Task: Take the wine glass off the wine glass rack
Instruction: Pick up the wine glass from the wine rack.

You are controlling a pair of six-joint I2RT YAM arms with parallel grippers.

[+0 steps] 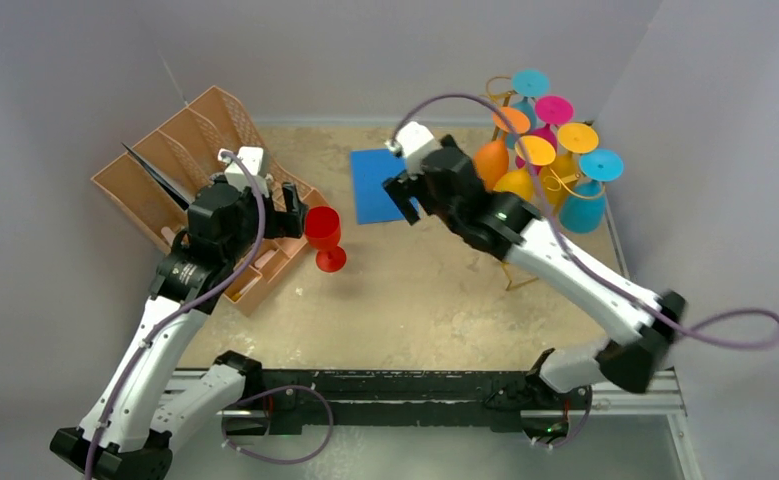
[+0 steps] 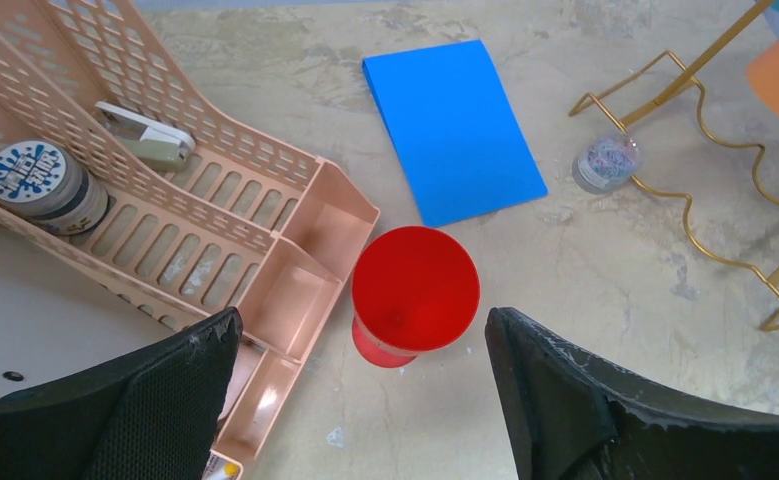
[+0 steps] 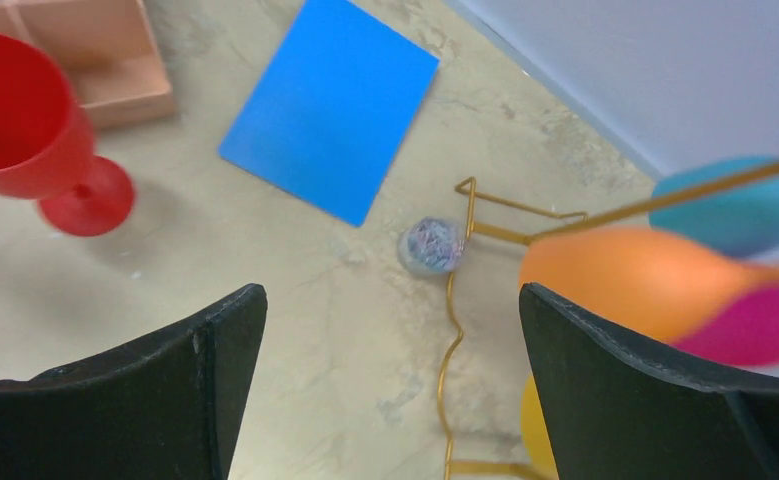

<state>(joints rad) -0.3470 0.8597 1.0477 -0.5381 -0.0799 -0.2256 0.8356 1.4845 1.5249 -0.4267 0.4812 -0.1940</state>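
Observation:
A red wine glass (image 1: pixel 323 232) stands upright on the table beside the organizer tray, apart from the rack. My left gripper (image 1: pixel 293 205) hovers right over it, open, and in the left wrist view the red wine glass (image 2: pixel 415 288) sits between and below the spread fingers of the left gripper (image 2: pixel 362 318), untouched. The gold wire wine glass rack (image 1: pixel 521 283) stands at the right with several coloured glasses hanging upside down, an orange glass (image 1: pixel 491 160) nearest. My right gripper (image 1: pixel 402 195) is open and empty just left of the rack; its wrist view shows the right gripper (image 3: pixel 393 292) over the rack's wavy base (image 3: pixel 447 369).
A brown slotted organizer tray (image 1: pixel 145 190) holding a stapler (image 2: pixel 145 135) and a round lidded jar fills the left side. A blue sheet (image 1: pixel 373 185) lies flat at centre back. A small jar (image 2: pixel 605 162) sits by the rack's foot. Grey walls close the back and sides.

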